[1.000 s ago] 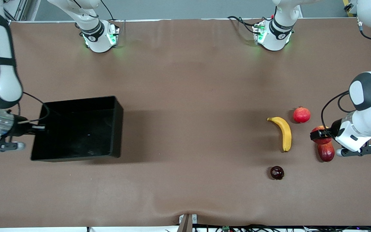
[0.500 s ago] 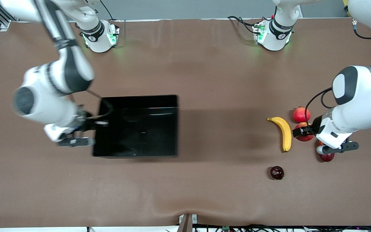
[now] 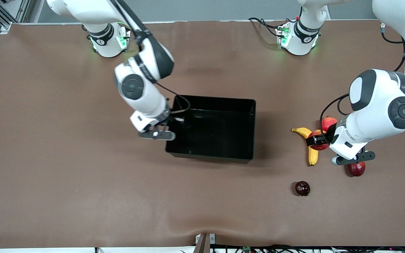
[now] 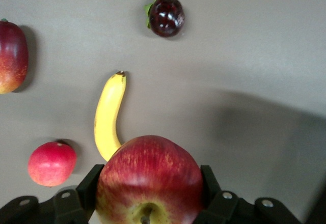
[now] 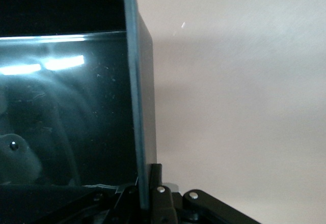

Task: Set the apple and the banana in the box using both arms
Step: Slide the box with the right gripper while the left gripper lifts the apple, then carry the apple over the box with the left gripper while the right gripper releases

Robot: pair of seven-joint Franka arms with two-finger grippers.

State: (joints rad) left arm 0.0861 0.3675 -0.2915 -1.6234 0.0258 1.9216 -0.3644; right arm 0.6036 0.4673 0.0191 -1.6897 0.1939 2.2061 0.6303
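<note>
My left gripper (image 3: 316, 141) is shut on the apple (image 3: 317, 134), red with yellow streaks, and holds it over the banana (image 3: 312, 156). In the left wrist view the apple (image 4: 150, 180) fills the space between the fingers (image 4: 89, 183), with the banana (image 4: 108, 114) on the table below. My right gripper (image 3: 174, 119) is shut on the wall of the black box (image 3: 253, 130) at the box's end toward the right arm. In the right wrist view the fingers (image 5: 158, 180) pinch that thin wall (image 5: 133, 81). The box holds nothing and hangs in the air over mid-table.
A pomegranate (image 3: 329, 122) lies beside the banana, farther from the front camera. An elongated red-and-yellow fruit (image 3: 356, 168) lies under the left wrist. A small dark round fruit (image 3: 302, 188) lies nearer the front camera than the banana.
My right gripper has moved the box from the right arm's end to over the middle of the table. My left gripper has carried the apple from beside the elongated fruit to over the banana.
</note>
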